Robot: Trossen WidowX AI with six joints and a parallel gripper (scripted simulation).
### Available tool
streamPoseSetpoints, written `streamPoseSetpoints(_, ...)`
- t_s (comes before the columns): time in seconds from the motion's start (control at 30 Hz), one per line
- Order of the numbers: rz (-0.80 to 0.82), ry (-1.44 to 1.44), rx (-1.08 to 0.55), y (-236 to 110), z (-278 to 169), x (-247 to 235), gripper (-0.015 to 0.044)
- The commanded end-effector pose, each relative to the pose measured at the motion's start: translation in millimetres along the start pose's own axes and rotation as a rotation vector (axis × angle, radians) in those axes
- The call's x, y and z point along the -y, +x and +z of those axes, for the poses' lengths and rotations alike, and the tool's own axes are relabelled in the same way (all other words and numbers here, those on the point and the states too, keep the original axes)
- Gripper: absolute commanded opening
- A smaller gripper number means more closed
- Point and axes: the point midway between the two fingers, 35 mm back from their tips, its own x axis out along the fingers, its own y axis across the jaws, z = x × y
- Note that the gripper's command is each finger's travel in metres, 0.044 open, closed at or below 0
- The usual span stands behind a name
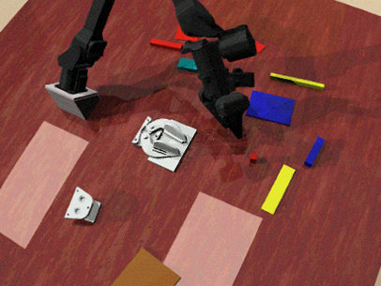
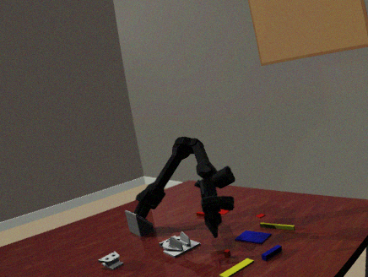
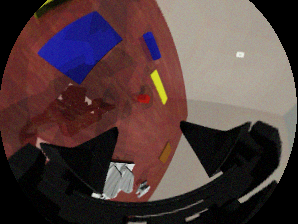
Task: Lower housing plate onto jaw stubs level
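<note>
The white base plate [image 1: 185,148] [image 2: 188,248] [image 3: 129,165] lies flat on the table. Two grey jaws stand up on it side by side, one jaw [image 1: 166,147] [image 2: 175,244] nearer the front and one [image 1: 176,132] [image 2: 185,238] behind. The small white housing plate [image 1: 83,205] [image 2: 110,257] [image 3: 143,189], with two round holes, is apart from the base, to its front left in the top view, with a grey block-like part at its side. My gripper [image 1: 239,134] [image 2: 215,235] [image 3: 149,127] is open and empty. It points down above the table, to the right of the base and clear of both white parts.
A blue sheet [image 1: 271,108] [image 2: 253,236] [image 3: 80,47], a small red cube [image 1: 253,157] [image 3: 143,99], a yellow bar [image 1: 278,189] [image 3: 159,87] and a blue bar [image 1: 314,151] [image 2: 271,252] lie right of the base. A teal block [image 1: 186,64] lies behind it.
</note>
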Motion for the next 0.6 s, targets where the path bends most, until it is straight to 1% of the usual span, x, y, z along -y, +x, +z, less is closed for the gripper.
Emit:
streamPoseSetpoints(0.0,0.014,0.029,-0.074,8,-27,23,0.0440)
streamPoseSetpoints(0.27,0.086,0.111,-0.237,21,-101,60,0.0440)
streamPoseSetpoints(0.57,0.222,0.226,-0.370,22,-188,82,0.0440)
